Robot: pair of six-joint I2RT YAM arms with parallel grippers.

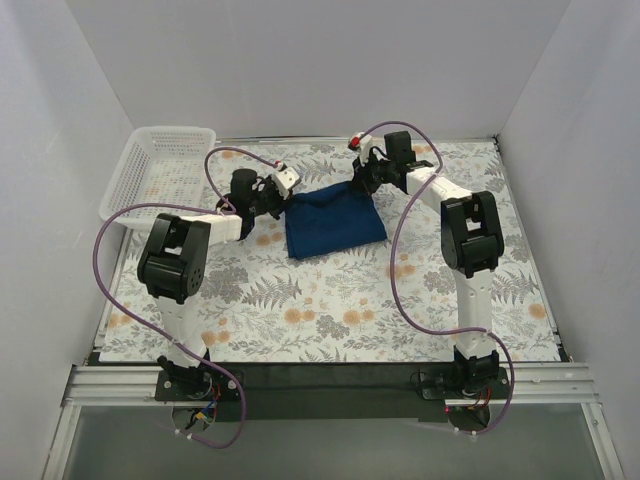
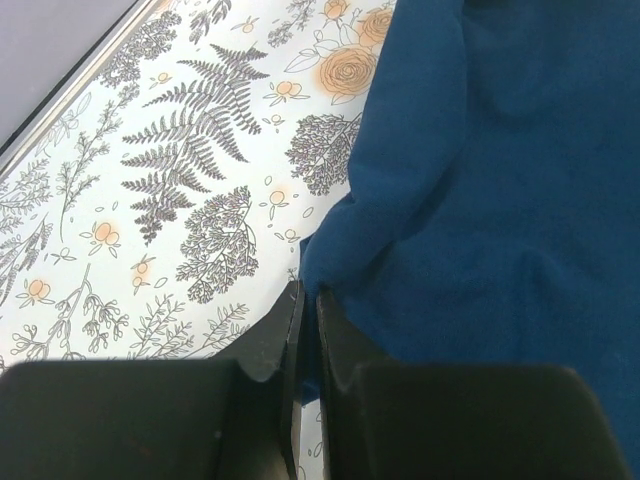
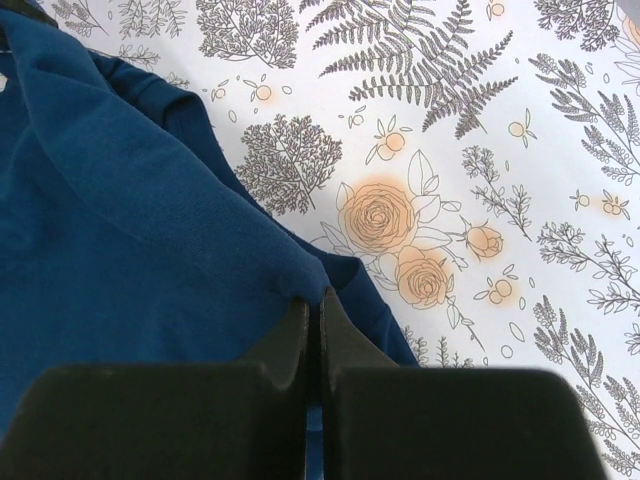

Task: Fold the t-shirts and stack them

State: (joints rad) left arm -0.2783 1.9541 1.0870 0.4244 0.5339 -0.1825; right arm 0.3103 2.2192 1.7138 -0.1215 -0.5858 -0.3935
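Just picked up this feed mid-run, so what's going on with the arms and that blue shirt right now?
Both arms are on the navy t-shirt, which lies gathered into a rough rectangle at the far middle of the floral table. The left end effector is shut on the shirt's left edge, and the right end effector is shut on its far right corner. The white basket sits apart at the far left. Only this one shirt is in view.
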